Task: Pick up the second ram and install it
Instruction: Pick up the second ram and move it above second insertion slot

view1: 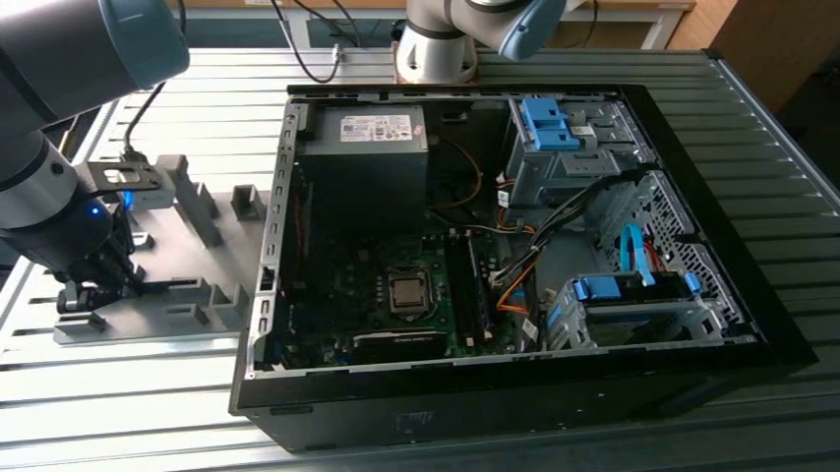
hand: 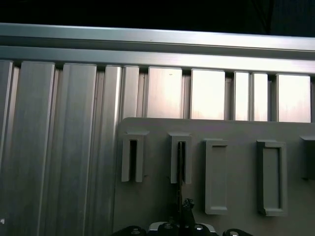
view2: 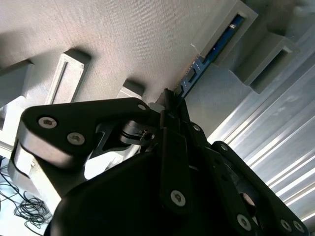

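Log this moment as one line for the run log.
stage: pickup | gripper: at the end of the second ram | second ram: seated in grey fixture block | computer case: open, to exterior view's right

One open computer case (view1: 525, 393) and one grey fixture plate (view1: 164, 231) lay on the single worktop (view1: 132, 413). The case held one power supply (view1: 374, 128), one processor socket (view1: 408, 292) and two blue drive brackets (view1: 545, 120). In the first wrist view the plate carried two narrow slotted holders (hand: 133, 157), two wider rectangular frames (hand: 216, 177) and a fifth block (hand: 309, 157) cut by the edge, and in the second wrist view there was one blue-green ram stick (view2: 224, 37).
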`<action>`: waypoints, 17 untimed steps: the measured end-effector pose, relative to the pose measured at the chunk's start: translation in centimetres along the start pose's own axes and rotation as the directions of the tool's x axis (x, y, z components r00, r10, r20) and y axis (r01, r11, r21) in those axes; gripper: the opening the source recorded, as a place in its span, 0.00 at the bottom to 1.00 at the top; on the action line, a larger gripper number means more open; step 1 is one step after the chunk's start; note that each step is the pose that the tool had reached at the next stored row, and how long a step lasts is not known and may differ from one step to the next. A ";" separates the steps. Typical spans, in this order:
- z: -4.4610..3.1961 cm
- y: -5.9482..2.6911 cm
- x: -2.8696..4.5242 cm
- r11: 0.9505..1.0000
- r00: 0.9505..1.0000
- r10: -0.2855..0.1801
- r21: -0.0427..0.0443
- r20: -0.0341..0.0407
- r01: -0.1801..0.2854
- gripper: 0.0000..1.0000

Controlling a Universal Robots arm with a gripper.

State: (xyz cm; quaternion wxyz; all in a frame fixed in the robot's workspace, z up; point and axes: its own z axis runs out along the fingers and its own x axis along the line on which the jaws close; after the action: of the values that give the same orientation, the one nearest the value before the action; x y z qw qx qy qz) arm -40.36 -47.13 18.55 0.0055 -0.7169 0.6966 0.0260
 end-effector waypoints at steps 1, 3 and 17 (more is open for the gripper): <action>0.00 0.00 0.00 1.000 1.000 0.000 0.000 0.000 0.000 0.14; 0.00 0.00 0.00 1.000 1.000 0.002 0.000 0.000 -0.002 0.14; -0.37 0.01 -0.02 1.000 1.000 0.012 0.001 0.000 -0.012 0.14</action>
State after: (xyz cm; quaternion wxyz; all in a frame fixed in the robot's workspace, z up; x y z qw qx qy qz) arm -40.36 -47.13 18.92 0.0057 -0.7127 0.7009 0.0260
